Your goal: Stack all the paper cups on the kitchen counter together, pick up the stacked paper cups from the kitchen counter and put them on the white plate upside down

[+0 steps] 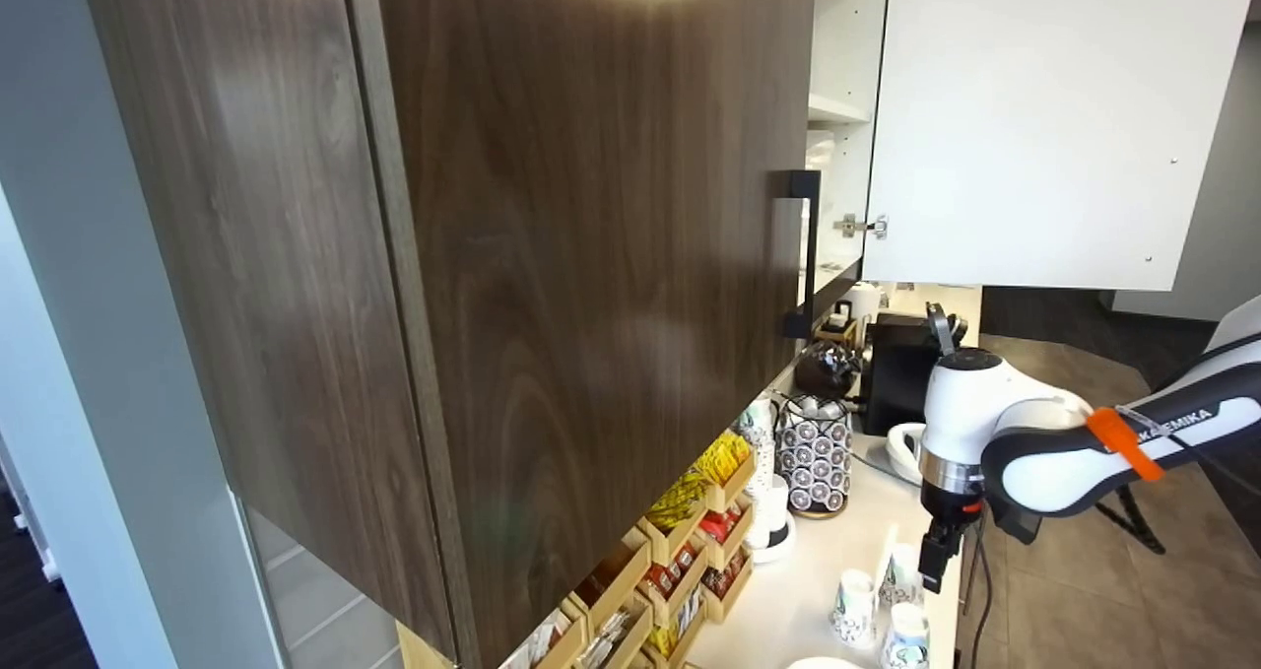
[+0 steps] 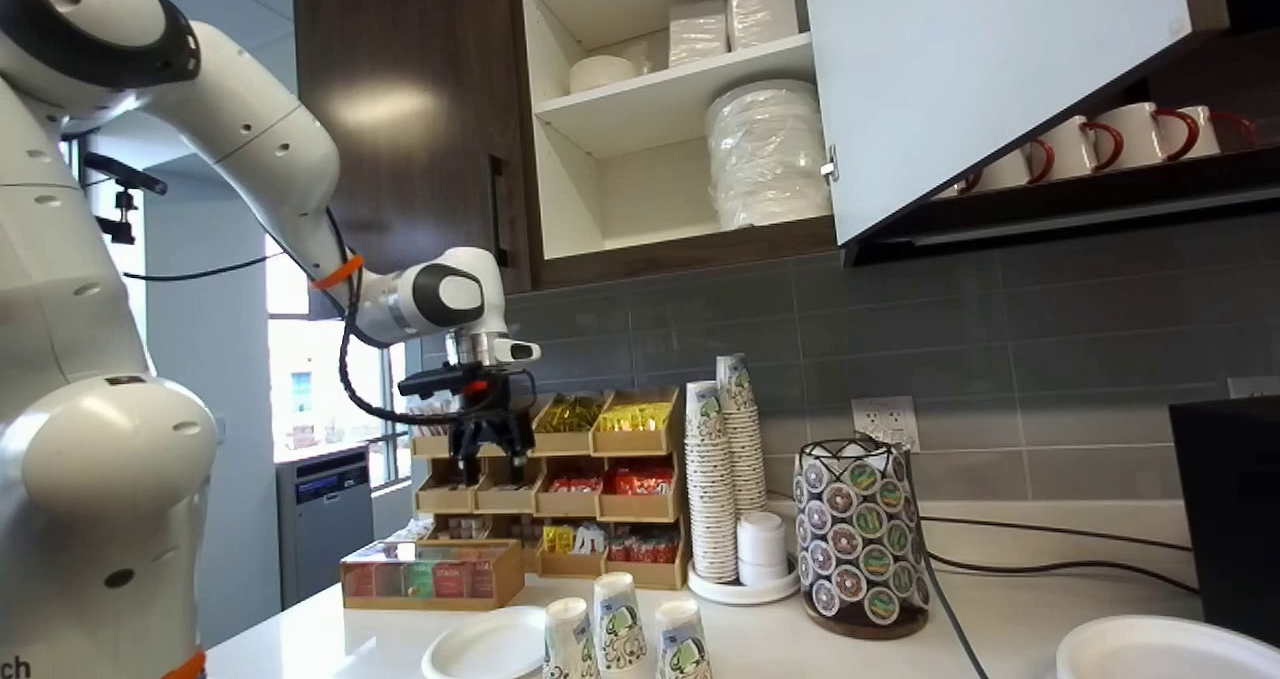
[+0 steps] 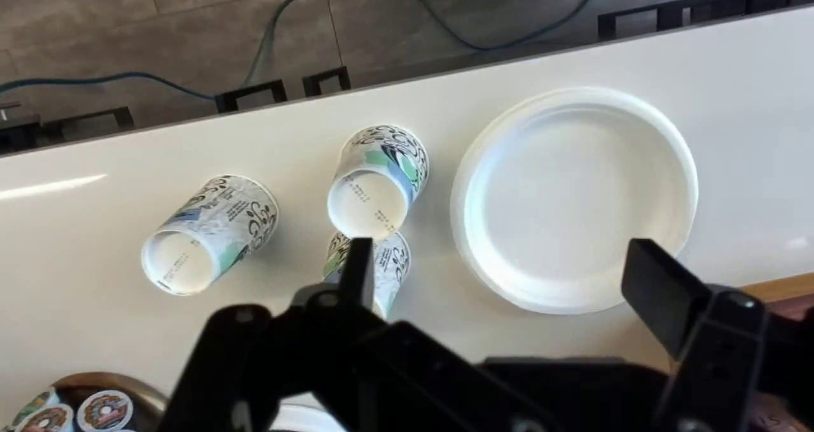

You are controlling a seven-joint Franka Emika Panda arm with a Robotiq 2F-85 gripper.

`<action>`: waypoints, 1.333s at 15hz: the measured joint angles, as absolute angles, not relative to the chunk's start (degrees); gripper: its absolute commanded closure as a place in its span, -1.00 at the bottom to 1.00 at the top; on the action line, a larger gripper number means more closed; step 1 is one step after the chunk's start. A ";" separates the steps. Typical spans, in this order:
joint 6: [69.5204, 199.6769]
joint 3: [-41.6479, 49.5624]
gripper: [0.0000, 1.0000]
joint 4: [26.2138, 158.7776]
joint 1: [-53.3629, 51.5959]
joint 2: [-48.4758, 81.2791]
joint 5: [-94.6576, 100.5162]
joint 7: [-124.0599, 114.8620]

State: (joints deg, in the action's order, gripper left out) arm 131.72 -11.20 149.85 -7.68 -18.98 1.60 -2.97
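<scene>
Wrist view: gripper (image 3: 500, 263) spread wide.

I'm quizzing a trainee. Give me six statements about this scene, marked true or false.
1. Three paper cups stand near the white plate. True.
2. Those paper cups form one stack. False: they stand near each other, not nested.
3. A paper cup sits on the white plate. False: all three stand beside it.
4. The fingers are spread apart. True.
5. A coffee-pod rack stands on the kitchen counter. True.
6. Every upper cabinet door is shut. False: one door stands open.
</scene>
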 measured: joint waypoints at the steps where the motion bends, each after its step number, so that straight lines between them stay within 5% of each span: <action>1: 134.15 -11.12 -1.00 150.27 -7.64 -17.07 1.33 -3.69; 11: 139.39 -9.29 -1.00 149.92 -6.73 -10.15 1.19 -5.63; 20: 156.59 -4.91 -1.00 149.65 -4.26 7.01 0.79 -1.64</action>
